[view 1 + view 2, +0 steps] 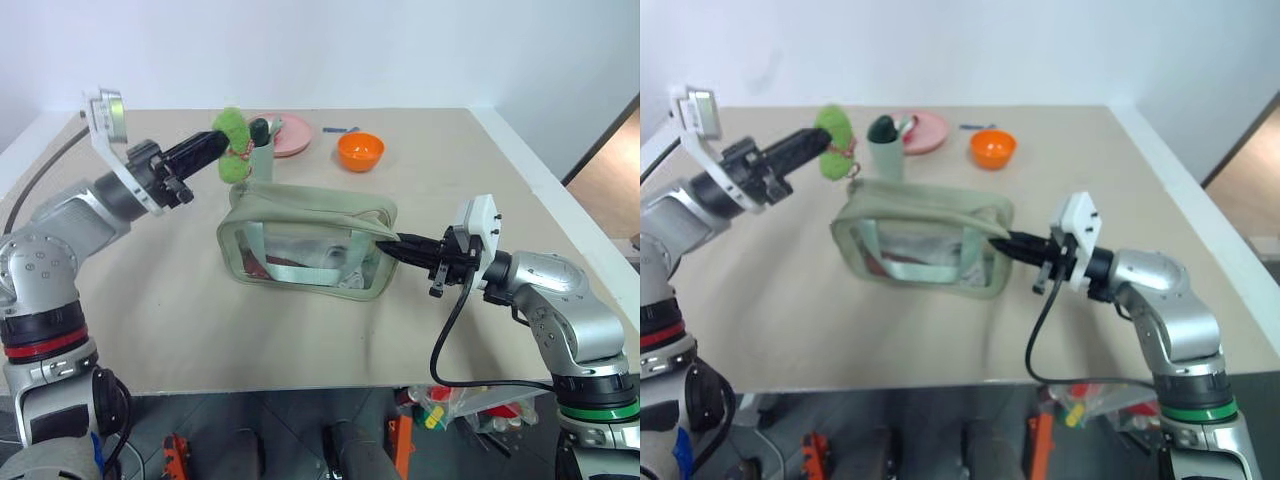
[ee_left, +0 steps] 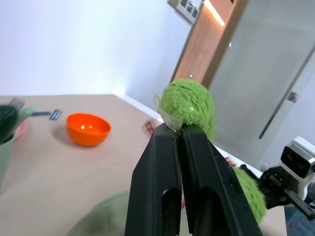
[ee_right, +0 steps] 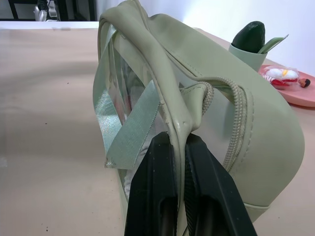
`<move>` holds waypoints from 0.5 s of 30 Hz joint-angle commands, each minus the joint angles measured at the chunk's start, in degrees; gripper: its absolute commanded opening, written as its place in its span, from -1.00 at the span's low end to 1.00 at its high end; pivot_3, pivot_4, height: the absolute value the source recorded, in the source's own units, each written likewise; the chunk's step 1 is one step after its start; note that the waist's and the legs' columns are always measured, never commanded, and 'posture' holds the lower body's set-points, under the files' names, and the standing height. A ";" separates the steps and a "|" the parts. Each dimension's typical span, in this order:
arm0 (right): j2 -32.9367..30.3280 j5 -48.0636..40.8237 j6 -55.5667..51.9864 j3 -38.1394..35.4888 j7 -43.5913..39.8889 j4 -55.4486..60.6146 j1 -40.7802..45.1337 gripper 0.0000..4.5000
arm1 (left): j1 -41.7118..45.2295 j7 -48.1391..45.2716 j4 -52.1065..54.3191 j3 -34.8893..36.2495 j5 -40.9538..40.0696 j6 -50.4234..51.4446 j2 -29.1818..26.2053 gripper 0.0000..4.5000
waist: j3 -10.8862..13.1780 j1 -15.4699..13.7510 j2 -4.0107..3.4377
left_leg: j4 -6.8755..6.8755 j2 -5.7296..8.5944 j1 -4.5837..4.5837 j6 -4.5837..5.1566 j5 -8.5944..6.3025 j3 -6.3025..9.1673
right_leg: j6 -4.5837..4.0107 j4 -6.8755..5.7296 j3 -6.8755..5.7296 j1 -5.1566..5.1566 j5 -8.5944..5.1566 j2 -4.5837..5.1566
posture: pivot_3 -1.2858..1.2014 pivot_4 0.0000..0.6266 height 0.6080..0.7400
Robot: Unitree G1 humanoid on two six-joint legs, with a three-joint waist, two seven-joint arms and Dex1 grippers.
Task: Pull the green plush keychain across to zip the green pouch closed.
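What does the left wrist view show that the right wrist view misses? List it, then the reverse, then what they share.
Left wrist view: the left pincer shut on the green plush keychain, and the orange bowl.

Right wrist view: the right pincer shut on the end of the green pouch, with its zipper and webbing strap.

Both: the beige table, the sage-green cup and the pink plate.

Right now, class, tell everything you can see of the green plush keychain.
The green plush keychain is a small, fuzzy, lime-green elongated plush with a pinkish clasp. It is lifted above the table, over the far left corner of the green pouch, in front of a sage-green cup. The left tool is shut on it; a thin clear tag pokes out by the fingers.
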State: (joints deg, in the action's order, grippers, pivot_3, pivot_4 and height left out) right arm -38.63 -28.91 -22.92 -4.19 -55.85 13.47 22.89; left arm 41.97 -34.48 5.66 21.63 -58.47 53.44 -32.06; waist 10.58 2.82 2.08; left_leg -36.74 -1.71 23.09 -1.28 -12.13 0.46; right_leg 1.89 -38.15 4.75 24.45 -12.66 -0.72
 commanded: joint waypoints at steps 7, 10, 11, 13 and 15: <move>-0.17 0.40 -0.11 0.29 0.59 1.36 1.98 -1.00 | 7.18 2.69 3.24 -5.54 -0.79 -1.76 5.71 -0.99 | 0.01 -0.14 0.02 | -0.03 0.04 0.09 0.00 0.00 0.07 | 0.01 0.02 -0.05 -0.01 0.00 0.02 | 0.03 -0.52 1.00; -0.14 0.47 -0.07 0.36 0.68 1.35 2.07 -1.00 | 9.68 4.21 4.35 -7.20 -3.28 -0.79 9.40 -0.99 | 0.01 -0.09 0.02 | -0.01 0.04 0.10 -0.01 0.00 0.04 | 0.03 0.04 0.00 0.02 0.00 0.02 | 0.03 -0.52 1.00; -0.15 0.48 -0.07 0.39 0.70 1.35 2.11 -1.00 | 10.03 4.69 4.68 -7.57 -3.90 -0.42 10.33 -0.99 | 0.01 -0.14 0.02 | -0.01 0.04 0.12 -0.01 0.00 0.07 | 0.03 0.05 -0.03 0.02 -0.01 0.02 | 0.03 -0.52 1.00; -0.06 0.47 -0.04 0.32 0.84 1.29 2.20 -1.00 | 9.47 5.02 5.51 -8.97 -3.59 -0.38 11.82 -0.99 | 0.01 -0.12 0.02 | -0.01 0.04 0.13 -0.01 0.00 0.07 | 0.05 0.05 -0.03 0.02 -0.01 0.02 | 0.03 -0.52 1.00; -0.05 0.63 0.06 0.37 0.81 1.28 2.20 -1.00 | 8.04 4.56 6.36 -10.59 -2.18 -0.66 11.90 -0.99 | 0.01 -0.04 0.02 | 0.00 0.05 0.12 -0.01 0.00 0.05 | 0.07 0.06 0.02 0.02 -0.02 0.02 | 0.03 -0.52 1.00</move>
State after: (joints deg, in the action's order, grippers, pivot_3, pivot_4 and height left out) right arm -38.59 -27.86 -23.42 -3.88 -54.82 13.36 23.71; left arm 49.80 -29.28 8.74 11.69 -60.16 52.99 -20.19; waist 10.59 2.78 2.09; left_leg -36.72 -1.66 23.20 -1.29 -12.13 0.50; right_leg 1.96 -38.10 4.77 24.48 -12.68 -0.70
